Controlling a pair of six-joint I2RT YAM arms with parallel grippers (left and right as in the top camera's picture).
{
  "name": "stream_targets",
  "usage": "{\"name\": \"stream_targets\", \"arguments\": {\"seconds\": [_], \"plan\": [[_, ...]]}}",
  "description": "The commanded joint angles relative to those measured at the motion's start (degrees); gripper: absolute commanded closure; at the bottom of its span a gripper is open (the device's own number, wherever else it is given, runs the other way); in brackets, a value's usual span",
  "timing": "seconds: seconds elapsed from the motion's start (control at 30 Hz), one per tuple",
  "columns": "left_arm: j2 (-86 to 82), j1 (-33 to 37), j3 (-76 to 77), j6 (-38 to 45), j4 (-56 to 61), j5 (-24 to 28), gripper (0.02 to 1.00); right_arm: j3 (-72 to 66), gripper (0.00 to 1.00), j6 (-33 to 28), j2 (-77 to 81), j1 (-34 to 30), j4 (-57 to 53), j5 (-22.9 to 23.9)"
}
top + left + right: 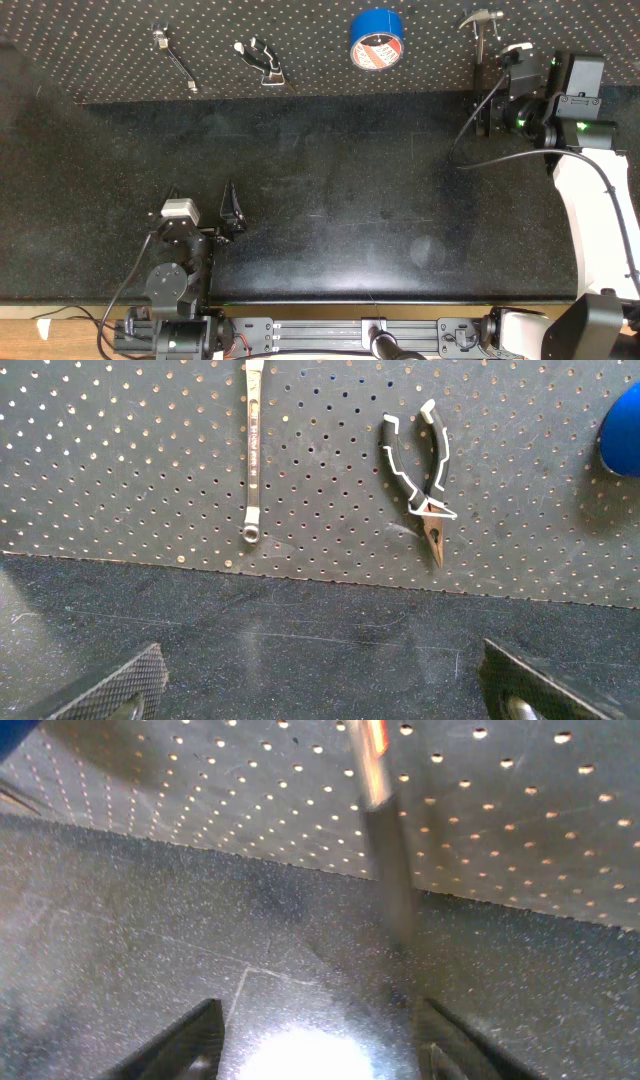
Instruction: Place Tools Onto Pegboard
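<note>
**A:** Where do the tools sit?

**B:** All four hang on the dark perforated pegboard (90,50) along the top of the overhead frame. From the left they are a slim silver metal wrench (175,60), a pair of pliers with black-and-white handles (262,62), a blue roll of tape (377,40) and, in the upper right, a hammer with a metal head and a dark handle (482,30).

**A:** How do they hang?

**B:** The wrench is slightly tilted. The pliers point nose down with their handles spread. The hammer has its head up and its handle hanging straight down.

**A:** And the right gripper (318,1010)?

**B:** It is in the upper right of the overhead frame, just beside the hammer and facing the board. Its fingers (185,1040) are spread apart and grasp nothing. Between them lies the black speckled table (330,200), and the hammer handle hangs just beyond, apart from both fingers.

**A:** The left gripper (320,658)?

**B:** It is in the lower left of the overhead frame, low over the table and well apart from the board. Its textured fingers (115,685) are released wide and hold nothing. Its wrist camera looks towards the wrench and the pliers.
</note>
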Motion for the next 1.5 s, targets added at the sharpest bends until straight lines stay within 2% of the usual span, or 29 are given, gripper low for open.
{"name": "stream_targets", "arguments": {"seconds": [0.03, 0.1, 0.2, 0.23, 0.3, 0.43, 0.53, 0.57, 0.63, 0.8, 0.9, 1.03, 1.2, 1.27, 1.33, 1.37, 1.5], "plan": [[-0.59, 0.28, -0.09, 0.92, -0.37, 0.81, 0.023, 0.33, 0.005, 0.15, -0.02, 0.39, 0.85, 0.17], [-0.59, 0.28, -0.09, 0.92, -0.37, 0.81, 0.023, 0.11, 0.003, 0.15, -2.29, 0.39, 2.36, 1.27], [-0.59, 0.28, -0.09, 0.92, -0.37, 0.81, 0.023, -4.59, 0.003, 0.13, -8.96, 0.39, 5.55, 6.86], [-0.59, 0.28, -0.09, 0.92, -0.37, 0.81, 0.025, -9.88, 0.001, 0.15, -12.7, 0.39, 9.77, 9.18], [-0.59, 0.28, -0.09, 0.92, -0.37, 0.81, 0.023, -16.74, 0.001, 0.15, -16.7, 0.39, 16.24, 9.33], [-0.59, 0.28, -0.09, 0.92, -0.37, 0.81, 0.023, -41.22, 0.001, 1.79, -32.26, 0.42, 44.54, 9.14], [-0.59, 0.28, -0.09, 0.92, -0.37, 0.81, 0.023, -51.52, 0.003, 5.81, -41.59, 0.39, 53.88, 9.57], [-0.59, 0.28, -0.09, 0.92, -0.37, 0.81, 0.023, -53.55, 0.001, 9.35, -44.46, 0.42, 53.88, 11.5], [-0.59, 0.28, -0.09, 0.92, -0.37, 0.81, 0.023, -57.75, 0.001, 12.39, -51.08, 0.42, 53.86, 13.46], [-0.59, 0.28, -0.09, 0.92, -0.37, 0.81, 0.023, -63.17, 0.003, 12.81, -63.39, 2.21, 50.75, 13.9], [-0.59, 0.28, -0.09, 0.92, -0.37, 0.81, 0.023, -63.17, 0.003, 12.83, -64.89, 3.45, 49.29, 13.88], [-0.59, 0.28, -0.09, 0.92, -0.37, 0.81, 0.023, -63.17, 0.001, 12.83, -70.9, 5.84, 39.54, 13.86], [-0.59, 0.28, -0.09, 0.92, -0.37, 0.81, 0.023, -63.17, 0.003, 12.76, -80.89, 5.92, 27.34, 14.36], [-0.59, 0.28, -0.09, 0.92, -0.37, 0.81, 0.023, -63.17, 0.003, 9.53, -82.47, 5.92, 27.12, 16.85], [-0.59, 0.28, -0.09, 0.92, -0.37, 0.81, 0.023, -63.17, 0.003, 2.36, -83.62, 5.92, 26.95, 16.81], [-0.59, 0.28, -0.09, 0.92, -0.37, 0.81, 0.023, -63.17, 0.003, 0.61, -83.93, 5.92, 26.93, 16.83], [-0.59, 0.28, -0.09, 0.92, -0.37, 0.81, 0.023, -63.14, 0.003, -0.37, -84.19, 5.49, 26.91, 16.96]]}}
